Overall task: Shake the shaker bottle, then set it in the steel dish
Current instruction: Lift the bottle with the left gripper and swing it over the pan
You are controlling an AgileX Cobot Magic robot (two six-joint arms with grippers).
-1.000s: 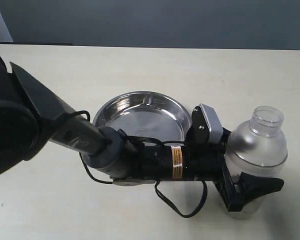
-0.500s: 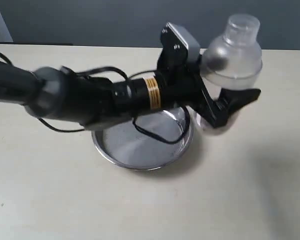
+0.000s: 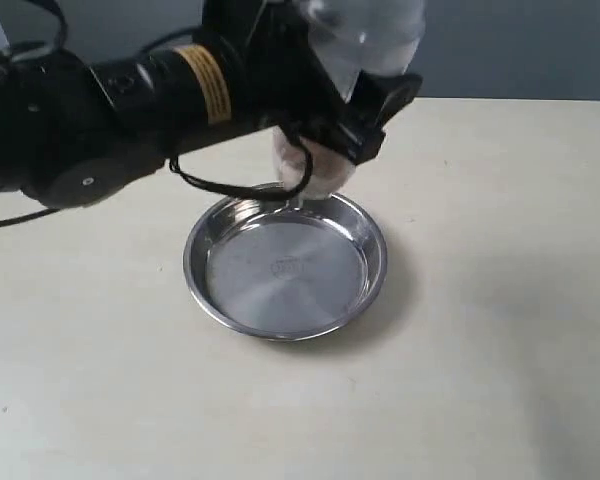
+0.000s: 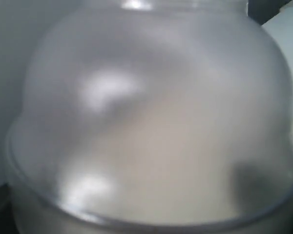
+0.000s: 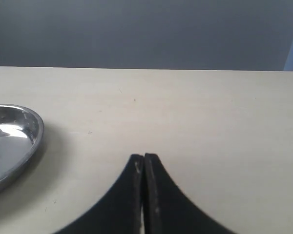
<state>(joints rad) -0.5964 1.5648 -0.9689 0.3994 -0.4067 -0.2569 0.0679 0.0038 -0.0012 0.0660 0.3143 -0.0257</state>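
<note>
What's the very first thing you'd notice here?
The black left gripper holding the frosted shaker bottle up in the air, above the far rim of the steel dish. The shiny dish sits empty in the middle of the pale table. The right gripper is shut, holding nothing.

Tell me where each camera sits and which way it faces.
Exterior view: high, looking down on the steel dish and the left arm holding the shaker bottle up.
Left wrist view: against the bottle, which fills the frame; no claw clearly visible.
Right wrist view: low, facing across the table; shut right claw in front.
Shared: exterior and right wrist views both show the dish.
</note>
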